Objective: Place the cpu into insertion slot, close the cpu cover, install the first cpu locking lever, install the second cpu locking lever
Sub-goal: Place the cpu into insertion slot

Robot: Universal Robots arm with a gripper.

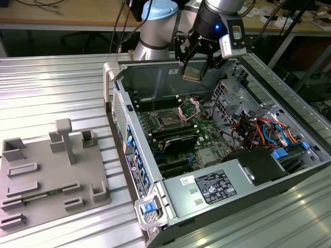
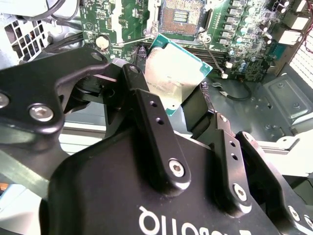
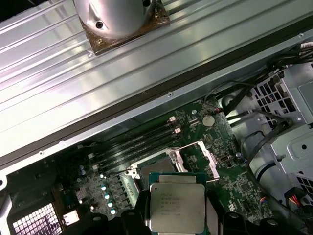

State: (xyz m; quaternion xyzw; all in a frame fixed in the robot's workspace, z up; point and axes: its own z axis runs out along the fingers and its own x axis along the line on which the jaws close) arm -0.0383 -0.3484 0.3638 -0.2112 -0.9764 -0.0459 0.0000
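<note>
**Figure.** The gripper (image 1: 193, 71) hangs above the open computer case (image 1: 155, 77). Its two black fingers (image 2: 146, 107) are closed partway and clamp opposite edges of the cpu (image 1: 192, 74), held silver face up and clear of the green motherboard (image 1: 206, 138). Below it, the insertion slot (image 1: 168, 120) lies uncovered, with the cpu cover (image 1: 189, 107) raised on its hinge just beside it. The chip appears offset from the slot, though these angles leave that uncertain. A grey fixture tray (image 1: 51, 170) lies at the exterior view's left.
</note>
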